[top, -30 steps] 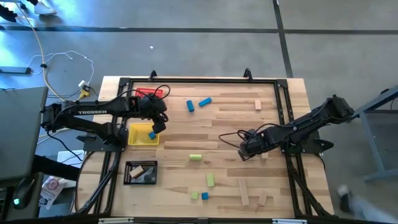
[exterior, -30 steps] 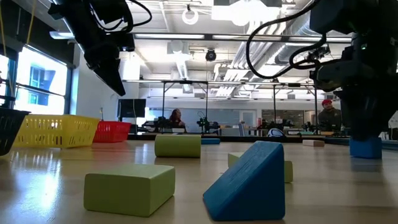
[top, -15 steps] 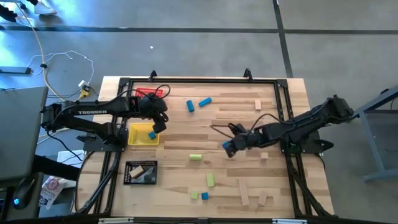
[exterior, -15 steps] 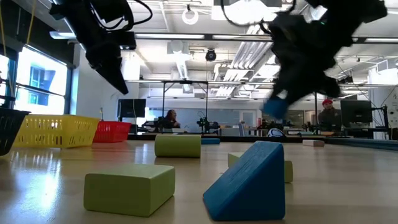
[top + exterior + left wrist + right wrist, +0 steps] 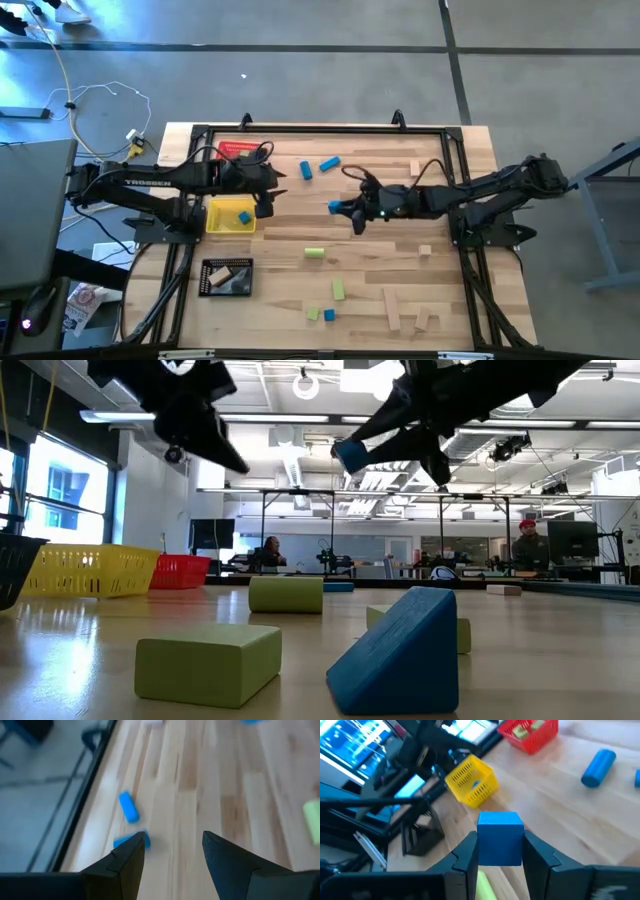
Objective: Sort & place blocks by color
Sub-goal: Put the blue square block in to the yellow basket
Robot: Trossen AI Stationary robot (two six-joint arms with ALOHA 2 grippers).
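My right gripper point(image 5: 345, 208) is shut on a blue cube point(image 5: 335, 207) above the table's middle, high in the low view point(image 5: 350, 455). My left gripper point(image 5: 268, 190) hovers open just right of the yellow tray point(image 5: 228, 226), holding nothing; its wrist view looks down on two blue blocks point(image 5: 128, 806) point(image 5: 131, 840). Those blue blocks point(image 5: 307, 170) point(image 5: 329, 163) lie flat near the far edge. Green blocks point(image 5: 314, 253) point(image 5: 338, 290) point(image 5: 313, 313), a small blue block point(image 5: 329, 315) and tan blocks point(image 5: 415, 168) point(image 5: 425, 250) point(image 5: 392, 308) lie scattered on the wood. My right gripper pinches the blue cube point(image 5: 500, 838) between its two fingers point(image 5: 467, 857), one on each of two opposite side faces. The fingers reach roughly level from the table's right, pointing left. The cube is lifted clear of the table and sits square in the hold.
The yellow tray holds a blue block point(image 5: 243, 215). A red tray point(image 5: 240, 148) with green pieces point(image 5: 530, 726) stands at the far left, and a black tray point(image 5: 227, 277) with tan pieces nearer. A black frame rail point(image 5: 460, 180) borders the table. People show in the room behind.
My right gripper has lifted the blue cube off the table near the right side and carried it up and toward the table's left and far side, turning to point left. My left gripper has moved a little right, off the yellow tray, and tipped more level.
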